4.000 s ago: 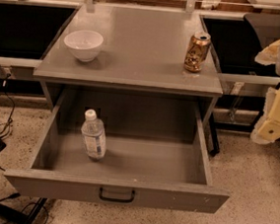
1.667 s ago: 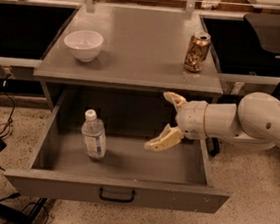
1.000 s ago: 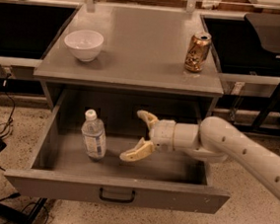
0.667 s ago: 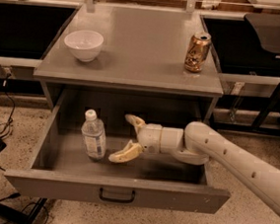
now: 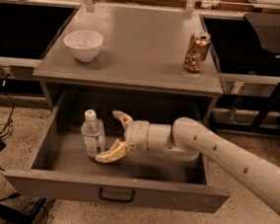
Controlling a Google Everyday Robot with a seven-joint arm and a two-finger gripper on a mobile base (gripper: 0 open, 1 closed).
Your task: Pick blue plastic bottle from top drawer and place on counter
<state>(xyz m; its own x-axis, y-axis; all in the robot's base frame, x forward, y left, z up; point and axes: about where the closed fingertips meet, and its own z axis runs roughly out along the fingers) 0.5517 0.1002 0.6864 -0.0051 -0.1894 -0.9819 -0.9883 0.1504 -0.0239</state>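
I have the blue plastic bottle (image 5: 93,136) standing upright on the floor of the top drawer (image 5: 171,197), toward the left side as my camera sees it. It is small and clear, with a white screw cap and a pale label. The drawer is wide, shallow and grey, and it stands pulled out beneath the desk (image 5: 141,49), whose flat grey top is a little wider. My gripper (image 5: 107,136) is inside the drawer just beside the bottle. Its fingers (image 5: 122,118) are spread apart, one up by the bottle's shoulder and one low at its base. I cannot tell whether either touches it.
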